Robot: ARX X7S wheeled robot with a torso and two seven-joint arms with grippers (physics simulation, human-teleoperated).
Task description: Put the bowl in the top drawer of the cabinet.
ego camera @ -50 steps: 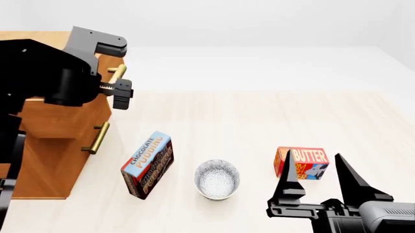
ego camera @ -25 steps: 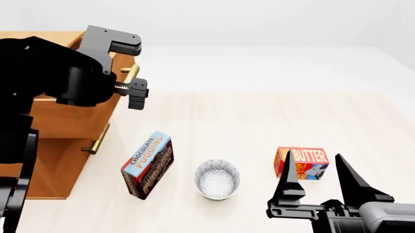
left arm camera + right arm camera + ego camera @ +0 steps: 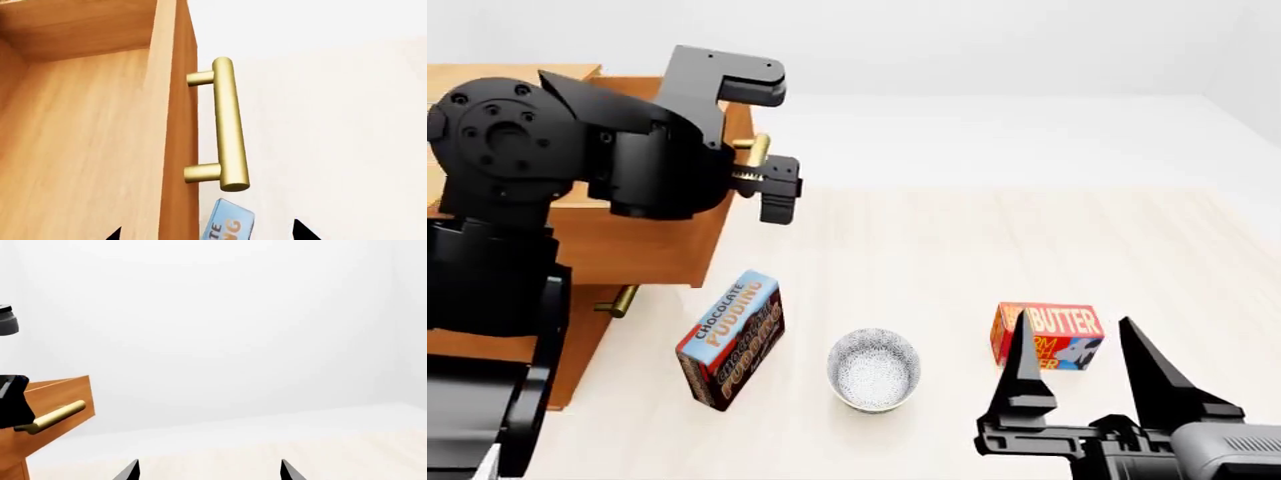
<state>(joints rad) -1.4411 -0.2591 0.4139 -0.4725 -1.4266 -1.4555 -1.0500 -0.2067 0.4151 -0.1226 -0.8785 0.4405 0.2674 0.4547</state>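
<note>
Pale wood-grain flooring runs under everything, with blank white walls behind. On it, at the robot's left, stands the cabinet (image 3: 507,330), its top drawer (image 3: 627,240) pulled out past the front of the lower drawer, whose brass handle (image 3: 622,298) peeks out beneath. The left wrist view looks down into the drawer's bare wooden inside and along its brass bar handle (image 3: 227,125).

The left gripper (image 3: 767,185) sits at that handle; in the wrist view only the two dark fingertips show, set wide apart with the drawer's front wall and the bar between them and not touching the bar, so it reads as open and holding nothing.

The bowl (image 3: 874,368) rests upright on the floor, between the chocolate pudding box (image 3: 731,340) and the butter box (image 3: 1052,335), touching neither. The right gripper (image 3: 1081,395) hovers low near the butter box, its two pointed fingers spread wide and empty.

The bowl lies to the left of the right gripper and slightly ahead of it, clearly nearer to it than to the left one. Being round, it has no long axis to line up with, so a grasp across its rim looks the likely approach.
</note>
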